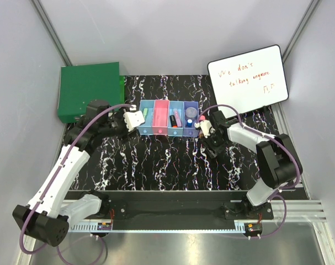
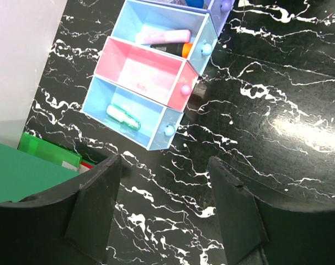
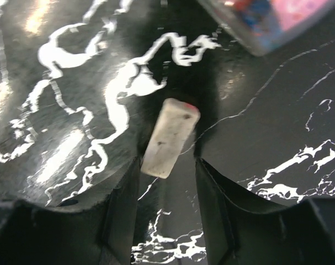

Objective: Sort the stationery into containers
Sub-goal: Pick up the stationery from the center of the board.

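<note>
The four joined bins stand mid-table. The first light blue bin holds a green stick. The pink bin is empty. The third bin holds a pink marker and an orange-tipped dark one. The purple bin holds a grey-purple disc and a small blue piece. My left gripper is open and empty, just left of the bins. My right gripper is open, low over the table right of the bins. The near end of a small whitish block lies between its fingertips.
A large flat green box sits at the back left, its edge showing in the left wrist view. A white writing board leans at the back right. A corner of the purple bin shows just beyond the block.
</note>
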